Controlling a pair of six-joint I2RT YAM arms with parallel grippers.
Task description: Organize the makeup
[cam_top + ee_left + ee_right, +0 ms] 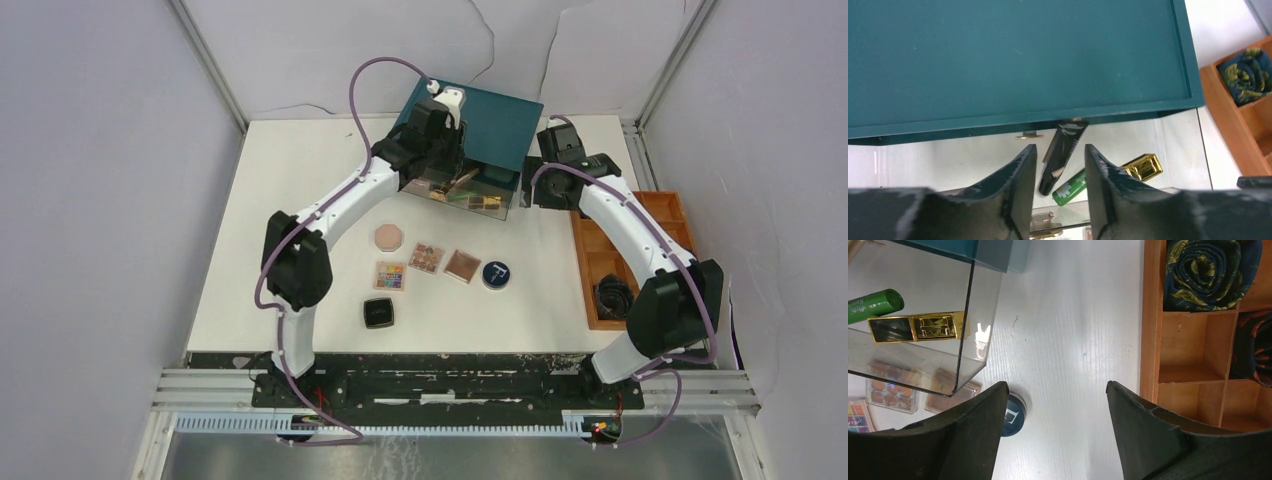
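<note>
Black tube (1055,167) | between left gripper (1060,147) fingers (1023,172), parted | green tube (1070,187) beside

White table (290,190), pale grey walls (90,180), wooden compartment tray (604,262) at right.

The white table (300,200) carries a teal drawer box (480,125) at its far side. In front of the box lie six pieces of makeup (all flat): a pink octagonal compact (389,237), a colourful palette (390,276), a many-pan brown palette (426,258), a plain brown palette (462,266), a dark blue round compact (496,275) and, farthest from the box, a black square compact (378,314). To the right of the box stands a wooden tray (581,270).
</note>
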